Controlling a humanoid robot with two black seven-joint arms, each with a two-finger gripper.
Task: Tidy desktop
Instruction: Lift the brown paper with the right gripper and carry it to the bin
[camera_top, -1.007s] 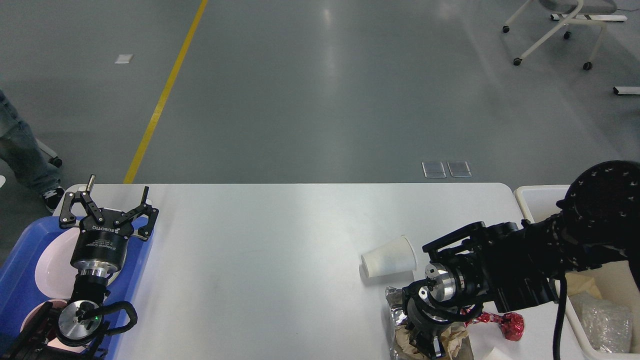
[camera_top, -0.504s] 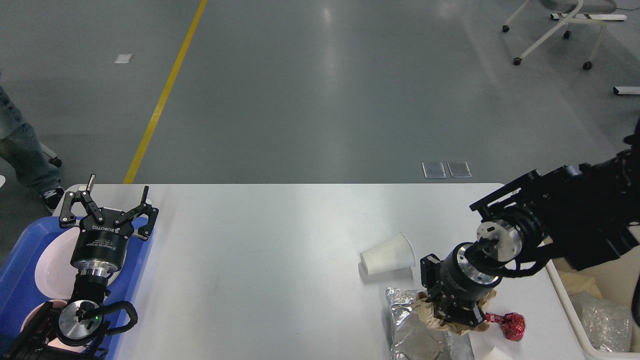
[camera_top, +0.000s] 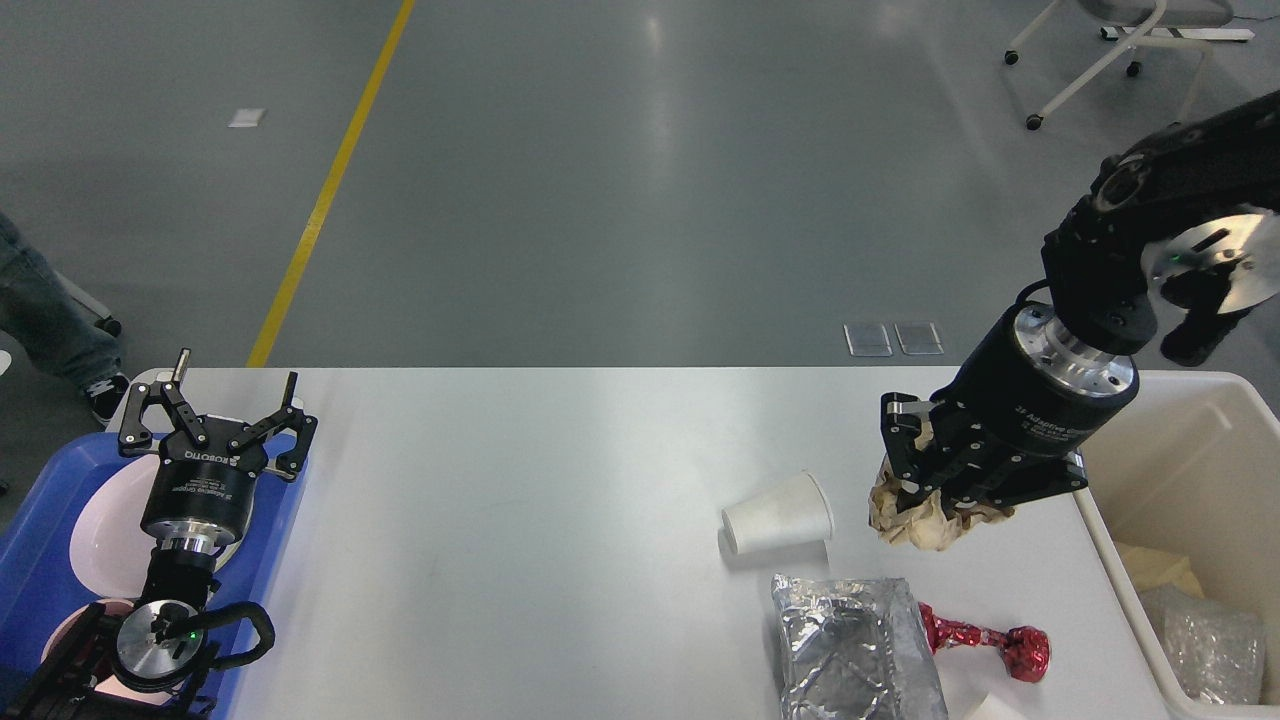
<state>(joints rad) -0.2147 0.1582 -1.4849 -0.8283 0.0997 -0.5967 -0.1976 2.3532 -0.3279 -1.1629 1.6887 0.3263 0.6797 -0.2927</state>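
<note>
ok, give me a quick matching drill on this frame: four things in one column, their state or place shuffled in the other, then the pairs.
Things:
1. white paper cup
2. crumpled brown paper
3. silver foil bag
4. left gripper

States or places:
A. open, holding nothing, above the blue tray
B. lying flat on the desktop near its front edge
C. clamped in the right gripper, lifted off the desktop
D. tipped on its side, mouth facing right

Pairs: 1-D, 2-C, 3-B, 4-A
</note>
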